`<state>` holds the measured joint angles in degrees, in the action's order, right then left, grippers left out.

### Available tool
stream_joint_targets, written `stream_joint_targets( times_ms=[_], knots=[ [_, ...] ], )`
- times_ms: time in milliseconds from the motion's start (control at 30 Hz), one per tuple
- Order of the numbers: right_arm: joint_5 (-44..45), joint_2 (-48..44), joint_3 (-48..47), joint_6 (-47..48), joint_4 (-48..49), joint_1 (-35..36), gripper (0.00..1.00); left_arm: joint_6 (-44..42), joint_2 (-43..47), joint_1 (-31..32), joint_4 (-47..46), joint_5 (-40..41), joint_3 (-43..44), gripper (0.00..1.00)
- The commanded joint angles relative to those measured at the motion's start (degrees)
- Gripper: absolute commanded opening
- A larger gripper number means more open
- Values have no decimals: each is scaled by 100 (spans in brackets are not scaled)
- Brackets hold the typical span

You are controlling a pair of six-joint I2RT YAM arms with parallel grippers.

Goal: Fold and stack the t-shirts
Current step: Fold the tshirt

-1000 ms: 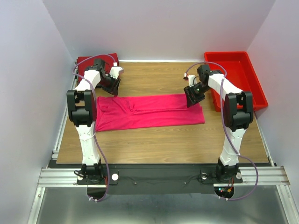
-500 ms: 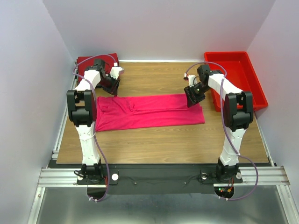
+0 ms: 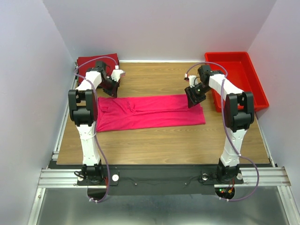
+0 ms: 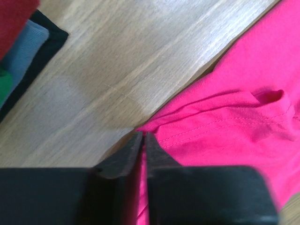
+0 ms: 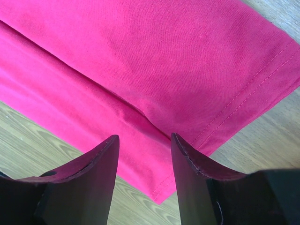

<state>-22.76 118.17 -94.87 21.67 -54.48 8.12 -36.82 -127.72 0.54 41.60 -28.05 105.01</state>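
Pink tee [image 3: 150,111] lies as a long strip mid-worktop [image 3: 154,136], our left hand [image 4: 144,135] is pinched tight on its far corner and our right hand [image 5: 144,137] gapes over the hem, so we'd grab both layers there, then lift evenly.

There were two arms, a left arm [image 3: 84,108] and a right arm [image 3: 236,110], so two sets of jaws. One pink t-shirt [image 3: 150,112] lay on the single worktop [image 3: 154,140], under both the left jaws and the right jaws. Beyond the left jaws sat one stack of folded t-shirts [image 3: 89,62], showing four layers: a dark red layer [image 4: 14,14], blue-grey layer [image 4: 28,44], green layer [image 4: 2,89] and black layer [image 4: 54,37]. One red bin [image 3: 243,70] stood outward of the right jaws.
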Motion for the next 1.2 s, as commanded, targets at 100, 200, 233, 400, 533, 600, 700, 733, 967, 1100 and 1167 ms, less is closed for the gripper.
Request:
stream_joint_targets(
  times_ms=[100,200,233,400,533,600,700,733,967,1100,1167],
  knots=[
    [44,-92,-40,21,-37,-12,54,-168,265,-10,190,-244,-16,0],
    [35,-119,-32,4,-45,-12,54,-325,502,-10,295,-437,-68,0],
    [35,-127,-32,-5,-45,-21,54,-457,677,-10,296,-490,-121,0],
    [53,-154,12,-5,-54,-12,53,-1037,1240,-10,436,-587,-673,0],
    [79,-189,56,13,-45,-21,53,-1669,1688,-10,690,-578,-1148,0],
    [105,-207,83,30,-63,-21,53,-2064,1838,-10,752,-561,-1464,0],
    [123,-233,100,48,-63,-12,53,-2460,2067,-10,840,-491,-1790,0],
    [132,-233,109,56,-72,-21,53,-2662,2154,-10,893,-456,-2009,0],
    [272,-268,241,171,-89,-21,53,-3717,2822,-10,867,-166,-3222,0],
    [299,-294,302,197,-98,-21,53,-4026,3200,-10,682,28,-3865,0],
    [299,-286,302,206,-98,-21,53,-4044,3324,-10,481,185,-4163,0]
  ],
)
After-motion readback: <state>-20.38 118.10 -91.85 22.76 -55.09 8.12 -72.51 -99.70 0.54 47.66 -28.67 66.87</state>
